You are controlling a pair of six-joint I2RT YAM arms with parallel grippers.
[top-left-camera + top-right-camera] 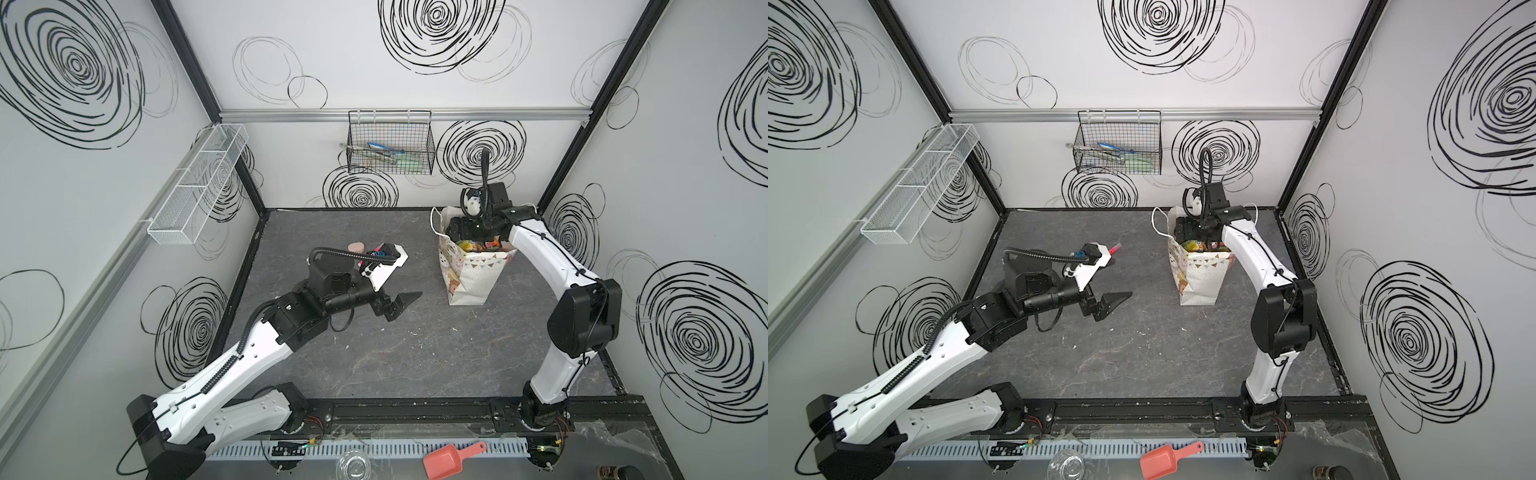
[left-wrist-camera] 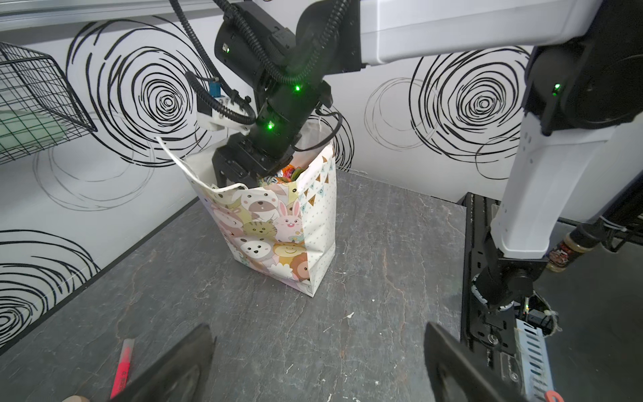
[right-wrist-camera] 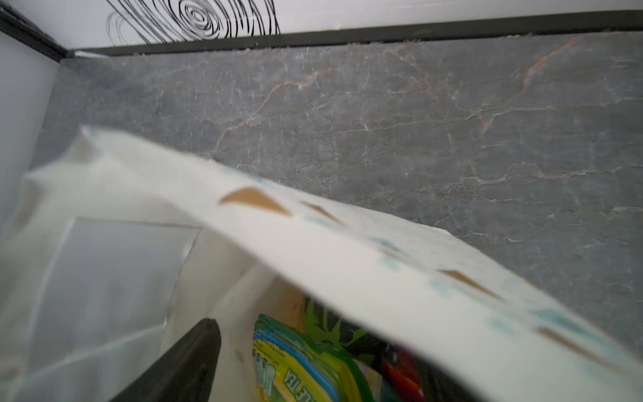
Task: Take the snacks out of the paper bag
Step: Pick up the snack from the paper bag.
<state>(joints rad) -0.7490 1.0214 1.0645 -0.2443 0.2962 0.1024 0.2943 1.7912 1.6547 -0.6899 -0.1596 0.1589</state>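
Right gripper (image 2: pixel 243 172), jaws apparently wide, is inside the white animal-print paper bag (image 1: pixel 469 274) at 1 o'clock. We fear a snagged wall tips it: left gripper (image 1: pixel 401 305), wide and empty, braces nothing.

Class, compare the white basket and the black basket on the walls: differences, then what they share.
The white basket is long, narrow, fine mesh; the black basket is shorter, coarse wire. The white basket hangs on a side wall, the black basket on the back wall. Both are wall-hung.
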